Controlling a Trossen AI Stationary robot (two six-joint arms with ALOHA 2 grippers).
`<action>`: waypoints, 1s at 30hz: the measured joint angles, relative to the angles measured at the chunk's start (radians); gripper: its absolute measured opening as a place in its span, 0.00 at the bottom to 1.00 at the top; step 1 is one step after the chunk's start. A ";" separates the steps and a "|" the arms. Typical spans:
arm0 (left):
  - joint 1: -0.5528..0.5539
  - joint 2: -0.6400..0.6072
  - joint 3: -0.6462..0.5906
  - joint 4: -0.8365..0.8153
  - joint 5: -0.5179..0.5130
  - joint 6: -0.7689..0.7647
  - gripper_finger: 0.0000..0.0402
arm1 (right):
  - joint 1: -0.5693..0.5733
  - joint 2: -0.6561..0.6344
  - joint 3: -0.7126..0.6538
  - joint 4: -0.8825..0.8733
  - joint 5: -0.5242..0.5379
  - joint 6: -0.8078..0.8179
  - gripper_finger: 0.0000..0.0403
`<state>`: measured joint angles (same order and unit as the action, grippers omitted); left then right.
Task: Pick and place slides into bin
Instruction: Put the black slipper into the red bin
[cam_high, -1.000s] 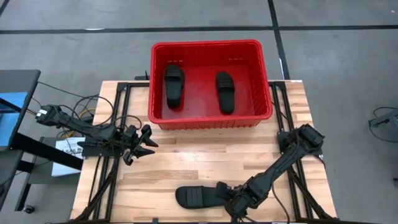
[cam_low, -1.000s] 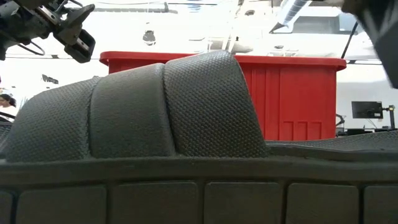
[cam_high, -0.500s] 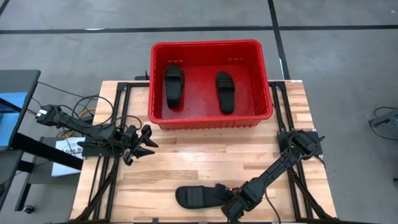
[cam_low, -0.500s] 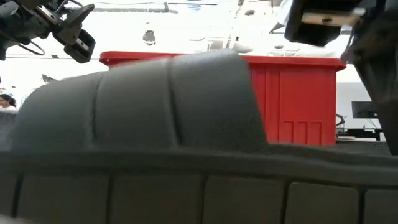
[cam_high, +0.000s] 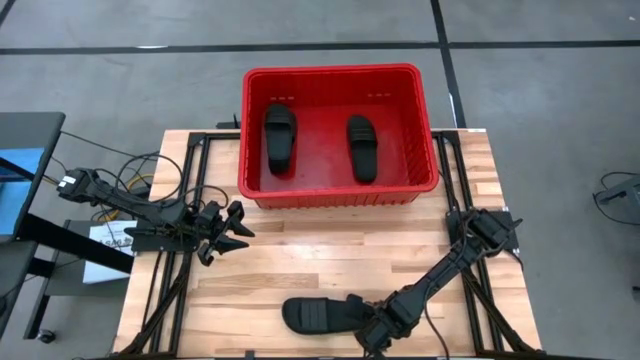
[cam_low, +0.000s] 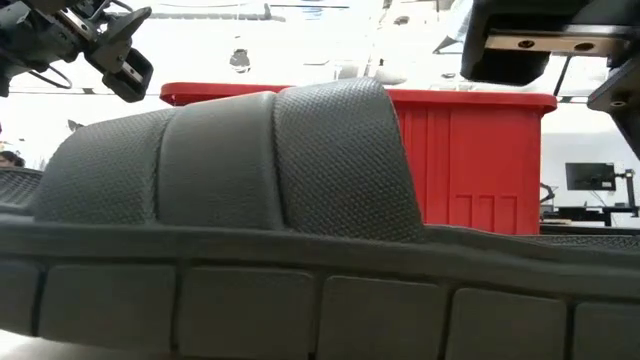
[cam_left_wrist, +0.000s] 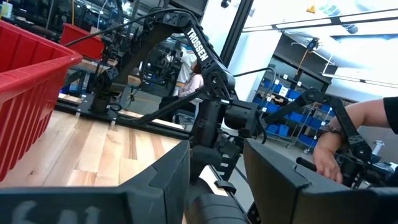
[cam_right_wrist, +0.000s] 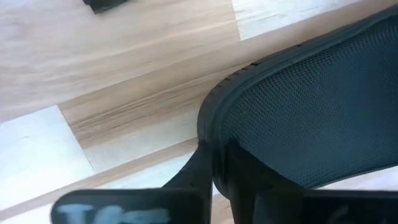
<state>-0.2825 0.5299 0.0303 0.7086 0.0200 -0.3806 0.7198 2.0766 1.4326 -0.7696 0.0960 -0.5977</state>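
Note:
One black slide (cam_high: 315, 316) lies on the wooden table near its front edge and fills the low view (cam_low: 250, 170). My right gripper (cam_high: 372, 330) is down at its right end, shut on its edge. Two more slides (cam_high: 279, 137) (cam_high: 361, 147) lie flat on the floor of the red bin (cam_high: 340, 190) at the table's far side. My left gripper (cam_high: 240, 228) hovers open over the table's left part, with nothing between its fingers (cam_left_wrist: 161, 180). My right gripper pinches the slide's sole rim (cam_right_wrist: 208, 134) at its right end between its two fingers (cam_right_wrist: 196, 171). It comes in low, slanting from the table's right. The sole (cam_low: 300, 300) sits tilted in the low view, its left part higher.
The bin (cam_low: 480, 160) stands behind the slide, past bare wood (cam_high: 330, 250). Black frame rails (cam_high: 165, 290) run along both table sides. In the left wrist view my right arm (cam_left_wrist: 211, 93) shows, and a person's hand (cam_left_wrist: 329, 155) in the room beyond.
My right arm has come down a little onto the slide's right end. The slide, level a second ago, now sits tipped in the low view, its left part raised.

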 joint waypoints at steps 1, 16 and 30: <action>0.000 0.000 0.000 0.000 0.000 -0.003 0.35 | -0.003 0.000 0.000 0.000 -0.014 0.006 0.03; 0.000 0.000 0.000 -0.011 0.000 -0.020 0.35 | -0.017 0.011 0.081 -0.095 0.008 0.049 0.01; 0.000 0.000 0.000 -0.024 0.001 -0.027 0.35 | -0.010 0.010 0.204 -0.317 0.102 0.156 0.00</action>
<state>-0.2825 0.5301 0.0307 0.6849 0.0208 -0.4072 0.7094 2.0869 1.6370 -1.0869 0.1983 -0.4419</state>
